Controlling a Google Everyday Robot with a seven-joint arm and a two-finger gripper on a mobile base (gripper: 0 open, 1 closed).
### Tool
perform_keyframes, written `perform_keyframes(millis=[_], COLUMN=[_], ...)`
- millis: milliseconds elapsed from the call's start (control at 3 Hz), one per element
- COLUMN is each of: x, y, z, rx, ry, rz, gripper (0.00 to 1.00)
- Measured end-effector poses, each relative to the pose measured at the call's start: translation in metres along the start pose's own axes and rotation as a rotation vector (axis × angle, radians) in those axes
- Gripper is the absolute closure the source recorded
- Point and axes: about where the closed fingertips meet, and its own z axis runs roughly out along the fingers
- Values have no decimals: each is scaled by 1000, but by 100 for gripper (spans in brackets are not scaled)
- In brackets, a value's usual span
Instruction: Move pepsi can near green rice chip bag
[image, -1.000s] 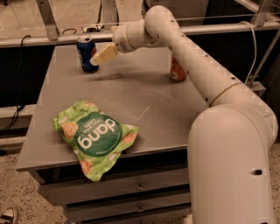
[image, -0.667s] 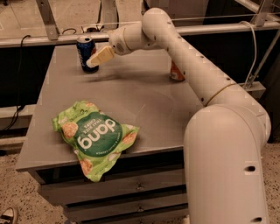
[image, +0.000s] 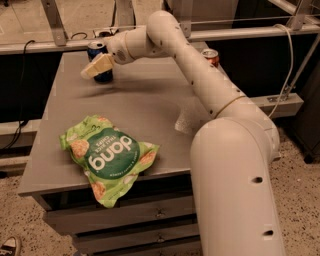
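The cream gripper (image: 93, 68) overlaps the cylindrical pepsi can (image: 95, 50) on the matte grey bench (image: 150, 102), whether gripping it cannot be told, far from the crinkled green rice chip bag (image: 107, 156)

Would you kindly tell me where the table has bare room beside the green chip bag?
Bare table lies between the green rice chip bag and the pepsi can, and right of the bag up to the arm. The far left corner is crowded: the gripper sits at the can.

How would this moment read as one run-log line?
gripper: at pepsi can, table far corner | pepsi can: upright, apart from green rice chip bag | task: not done
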Motion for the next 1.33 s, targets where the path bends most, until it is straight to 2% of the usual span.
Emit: perform_keyframes(millis=[333,667,1000,1333], x=[-8,-2,11,12], y=[8,11,16,29], z=[11,4,-14,-43], rx=[-21,-7,14,21], ry=[-6,22,71,107], rz=[-11,-2,17,13], gripper=[18,42,65,88])
